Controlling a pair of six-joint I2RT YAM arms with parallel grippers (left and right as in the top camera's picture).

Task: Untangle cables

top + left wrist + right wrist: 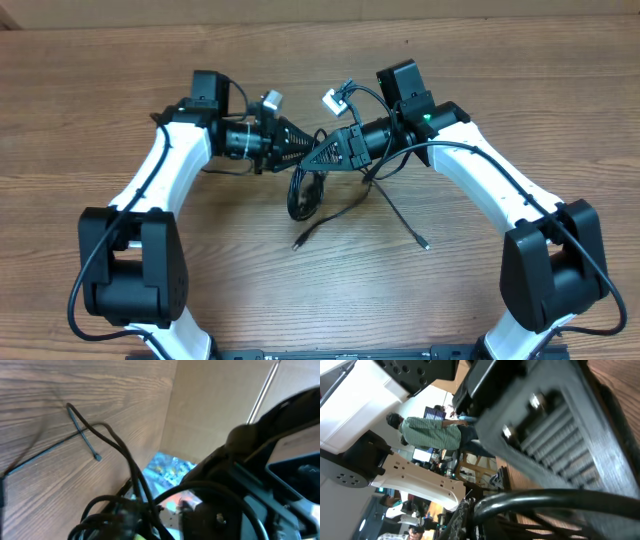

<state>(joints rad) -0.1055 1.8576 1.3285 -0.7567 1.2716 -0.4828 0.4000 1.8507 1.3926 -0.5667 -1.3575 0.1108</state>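
The cables point(303, 193) are thin black cords in a tangled coil at mid table, hanging just under both grippers. One loose end with a silvery plug point(298, 242) lies toward the front, and another plug end point(423, 243) trails front right. My left gripper point(297, 146) and right gripper point(323, 155) meet tip to tip over the coil, the right shut on strands, the left still partly open. In the left wrist view the bundle point(112, 515) fills the bottom at the jaws and one strand point(80, 427) runs off over the wood. In the right wrist view a black strand point(555, 497) crosses the jaws.
The wooden table point(470, 60) surrounds the arms. The arms' own thicker black cables loop near the right wrist point(375, 100). A cardboard wall point(215, 405) stands past the table's edge. The left arm's ribbed finger point(555, 425) fills the right wrist view.
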